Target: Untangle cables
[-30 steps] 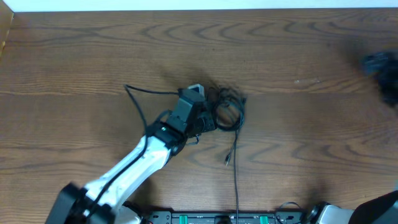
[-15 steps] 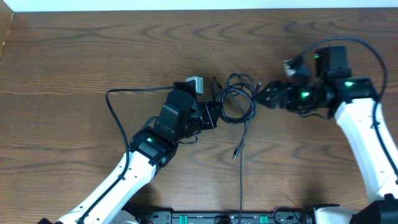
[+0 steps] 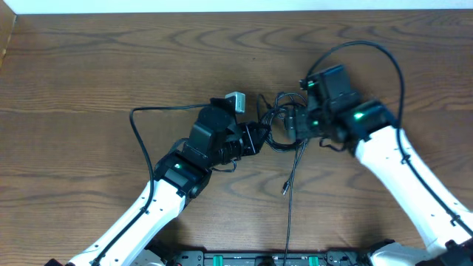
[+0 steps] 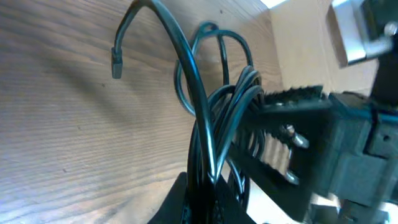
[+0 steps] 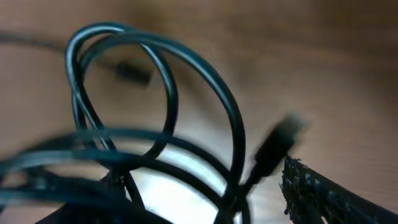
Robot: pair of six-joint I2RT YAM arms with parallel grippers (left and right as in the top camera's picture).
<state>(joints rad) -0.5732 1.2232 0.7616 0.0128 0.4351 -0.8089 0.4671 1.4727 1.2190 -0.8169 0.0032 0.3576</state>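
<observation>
A tangle of black cables (image 3: 273, 118) hangs over the table's middle, between my two grippers. My left gripper (image 3: 255, 137) comes in from the left and is shut on the bundle. In the left wrist view the cables (image 4: 199, 106) rise out of my left gripper (image 4: 202, 193), with a plug end (image 4: 116, 62) curling free. My right gripper (image 3: 290, 124) sits at the tangle's right side, jaws apart. Cable loops (image 5: 233, 118) and a plug (image 5: 277, 140) cross in front of my right gripper (image 5: 180, 199). A toothed fingertip (image 5: 308, 190) shows at the right.
One cable tail ends in a plug (image 3: 284, 189) nearer the front. A second thin strand (image 3: 288, 236) runs down to the front edge. The left arm's own wire (image 3: 137, 125) loops out to the left. A pale strip (image 3: 236, 6) marks the table's far edge.
The right arm has swung in from the right onto the tangle, and its jaws have narrowed. The left arm has risen with the cables pinched.
</observation>
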